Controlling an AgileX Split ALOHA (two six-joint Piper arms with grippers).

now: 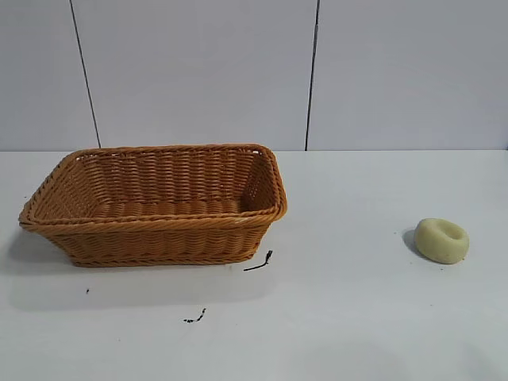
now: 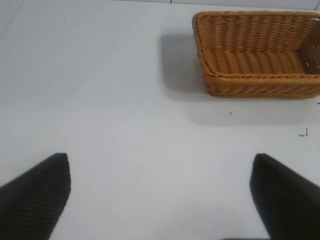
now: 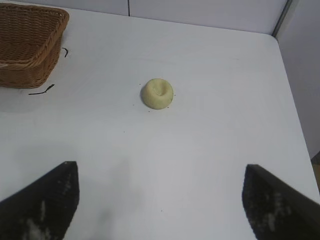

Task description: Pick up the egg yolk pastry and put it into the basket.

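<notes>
Both hands are hovering above the white table (image 1: 349, 317), each with its fingers spread wide and nothing between them: the left hand (image 2: 160, 200) is showing at the lower edge of the left wrist view, the right hand (image 3: 160, 200) at the lower edge of the right wrist view. Neither arm is appearing in the exterior view. An egg yolk pastry (image 1: 441, 240) is sitting at the right of the exterior frame, dimple up, on the bare table and well apart from the basket (image 1: 159, 230), which is occupying the left-centre with nothing visible inside it. Two short black marks (image 1: 259, 263) are lying on the table just below the basket's lower right corner.
</notes>
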